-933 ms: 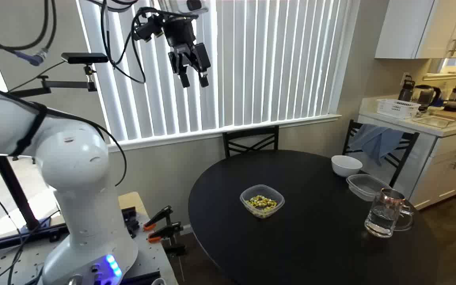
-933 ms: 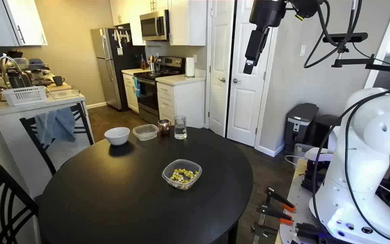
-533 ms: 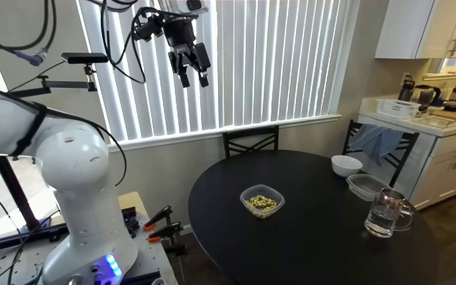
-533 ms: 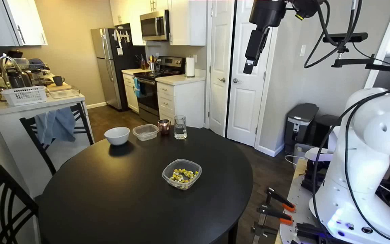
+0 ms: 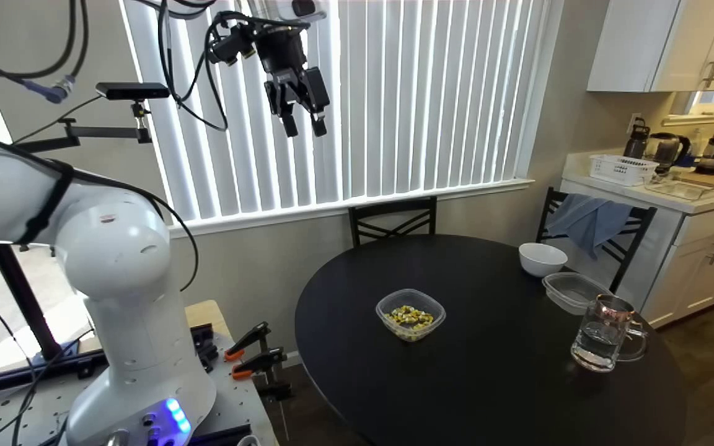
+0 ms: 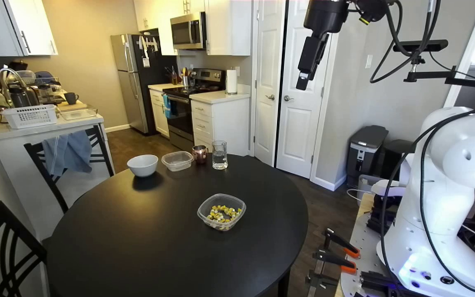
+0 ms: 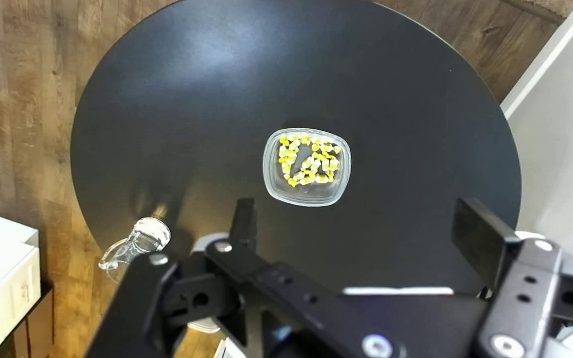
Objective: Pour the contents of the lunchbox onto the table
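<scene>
The lunchbox (image 5: pixel 411 296), a small clear squarish container, stands upright on the round black table (image 5: pixel 487 384). In an exterior view the lunchbox (image 6: pixel 221 199) is right of the table's middle. The contents, yellow and white bite-size pieces (image 6: pixel 224 213), lie inside on its floor. In the wrist view the lunchbox (image 7: pixel 306 200) with the contents (image 7: pixel 316 163) shows just beyond the fingertips, left of the gap's middle. My gripper (image 5: pixel 305 127) is open and empty, high above the table and well apart from the lunchbox. It also shows edge-on in an exterior view (image 6: pixel 302 82).
A white bowl (image 6: pixel 142 166), another clear container (image 6: pixel 177 161), a copper mug (image 6: pixel 200 154) and a glass mug (image 6: pixel 219 156) stand along the table's far edge. Black chairs (image 5: pixel 394 220) stand around the table. Clamps (image 6: pixel 336 251) sit on the robot's bench edge. Cables (image 5: pixel 208 80) hang by the wrist.
</scene>
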Robot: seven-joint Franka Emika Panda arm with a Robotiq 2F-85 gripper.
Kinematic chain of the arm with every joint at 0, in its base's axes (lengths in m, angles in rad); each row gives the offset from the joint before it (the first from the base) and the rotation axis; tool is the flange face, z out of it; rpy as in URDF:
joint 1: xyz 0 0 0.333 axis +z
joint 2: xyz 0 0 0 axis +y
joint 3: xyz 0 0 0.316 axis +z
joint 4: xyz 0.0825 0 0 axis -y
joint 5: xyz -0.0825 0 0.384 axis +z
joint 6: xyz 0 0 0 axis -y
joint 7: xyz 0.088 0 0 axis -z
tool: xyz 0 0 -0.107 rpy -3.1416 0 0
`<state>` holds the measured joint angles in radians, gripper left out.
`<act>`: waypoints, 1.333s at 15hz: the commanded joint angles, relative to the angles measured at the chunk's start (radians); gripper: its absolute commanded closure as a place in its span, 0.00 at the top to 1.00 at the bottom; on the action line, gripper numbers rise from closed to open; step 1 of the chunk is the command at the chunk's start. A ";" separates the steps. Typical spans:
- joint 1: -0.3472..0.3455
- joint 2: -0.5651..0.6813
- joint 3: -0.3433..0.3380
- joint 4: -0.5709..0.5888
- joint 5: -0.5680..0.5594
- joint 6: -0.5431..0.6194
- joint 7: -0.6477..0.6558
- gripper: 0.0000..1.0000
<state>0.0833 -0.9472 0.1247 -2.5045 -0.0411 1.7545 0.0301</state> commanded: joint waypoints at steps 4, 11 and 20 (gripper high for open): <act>-0.086 0.082 -0.325 -0.079 -0.046 0.313 -0.193 1.00; 0.000 0.431 -0.757 0.054 -0.016 0.494 -0.623 1.00; 0.404 0.916 -1.263 0.455 0.395 0.415 -1.014 1.00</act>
<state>0.3810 -0.2261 -1.0092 -2.1910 0.1858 2.2319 -0.8375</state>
